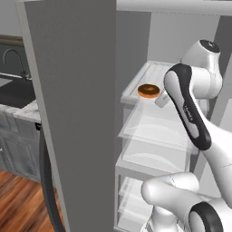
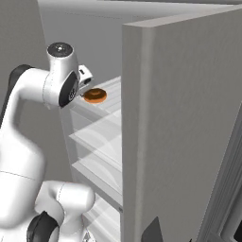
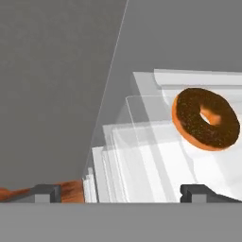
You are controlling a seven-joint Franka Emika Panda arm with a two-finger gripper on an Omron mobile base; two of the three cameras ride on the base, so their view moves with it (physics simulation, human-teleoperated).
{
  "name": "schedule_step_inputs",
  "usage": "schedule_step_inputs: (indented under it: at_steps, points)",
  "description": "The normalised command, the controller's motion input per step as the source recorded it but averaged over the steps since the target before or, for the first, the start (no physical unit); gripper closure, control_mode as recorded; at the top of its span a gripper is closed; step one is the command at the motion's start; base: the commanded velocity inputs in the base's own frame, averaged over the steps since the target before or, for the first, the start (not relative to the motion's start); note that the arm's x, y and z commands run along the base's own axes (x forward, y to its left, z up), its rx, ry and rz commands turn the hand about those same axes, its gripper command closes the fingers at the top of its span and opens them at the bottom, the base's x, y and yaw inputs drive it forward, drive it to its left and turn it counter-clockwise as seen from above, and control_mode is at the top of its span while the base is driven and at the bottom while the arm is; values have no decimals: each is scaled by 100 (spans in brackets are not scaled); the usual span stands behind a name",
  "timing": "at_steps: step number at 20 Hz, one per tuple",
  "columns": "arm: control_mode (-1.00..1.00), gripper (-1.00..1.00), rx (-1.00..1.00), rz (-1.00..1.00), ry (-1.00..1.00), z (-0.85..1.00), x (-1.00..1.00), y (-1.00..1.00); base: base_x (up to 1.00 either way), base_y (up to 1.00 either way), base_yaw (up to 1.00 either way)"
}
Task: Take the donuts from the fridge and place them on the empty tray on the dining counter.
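- The fridge stands open, its doors swung out to either side of the shelves.
- One donut lies on an upper shelf, near its front edge.
- The gripper sits just in front of that shelf, jaws spread, the donut ahead of it and apart.
- More shelves stack below.
- A sink counter lies left of the fridge.

The white arm is reaching up and forward with its elbow bent, and the gripper is holding its two fingertips spread wide apart, grasping nothing.
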Motion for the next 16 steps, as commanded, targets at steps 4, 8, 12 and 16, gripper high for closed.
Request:
schedule_step_inputs:
  at_steps: [4, 8, 12, 16]
  points:
    - [-100, -100, 0, 10, 0, -14, 48, 0, 0, 0, 0]
    - [-100, -100, -1, 8, 0, -21, 54, 0, 0, 0, 0]
    - [-100, -100, -4, 6, 1, -21, 43, 0, 0, 0, 0]
    - [-100, -100, -1, 3, 4, -5, 38, 0, 0, 0, 0]
